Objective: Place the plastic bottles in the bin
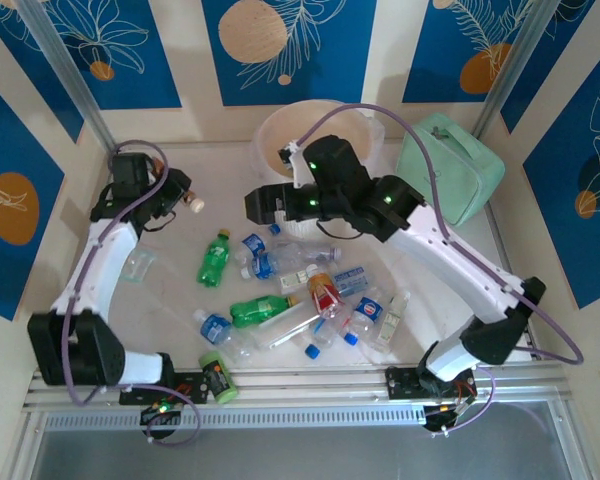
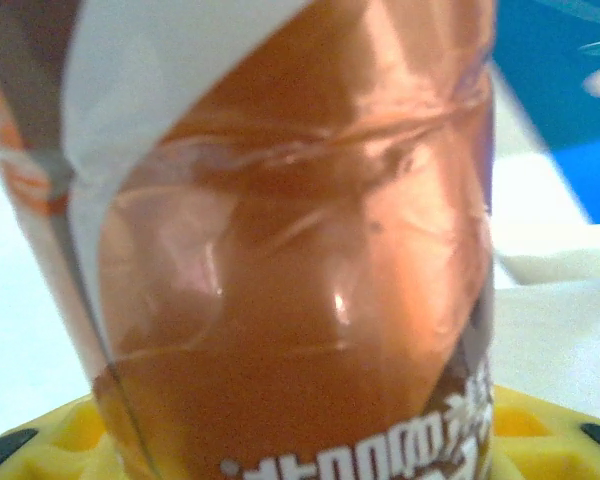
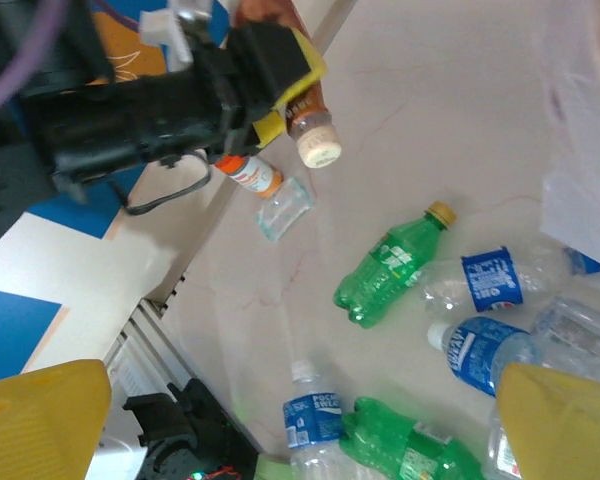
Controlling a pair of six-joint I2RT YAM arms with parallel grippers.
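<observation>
My left gripper (image 1: 180, 196) is shut on a brown-filled plastic bottle (image 2: 300, 300) with a cream cap (image 3: 318, 150), held at the far left of the table. Its yellow pads (image 3: 298, 60) clamp the bottle's body. My right gripper (image 1: 260, 205) hangs open and holds nothing, just in front of the bin (image 1: 270, 125); its yellow fingers (image 3: 40, 420) frame the table below. Several plastic bottles lie scattered in the middle: a green one (image 1: 215, 257), another green one (image 1: 260, 310), a red-labelled one (image 1: 325, 295) and blue-labelled ones (image 3: 490, 280).
A mint-green case (image 1: 450, 170) lies right of the bin. A small orange-labelled jar (image 3: 248, 175) and a clear wrapper (image 3: 285, 208) lie under the left gripper. A short green can (image 1: 218, 377) lies on its side at the near edge. Panelled walls enclose the table.
</observation>
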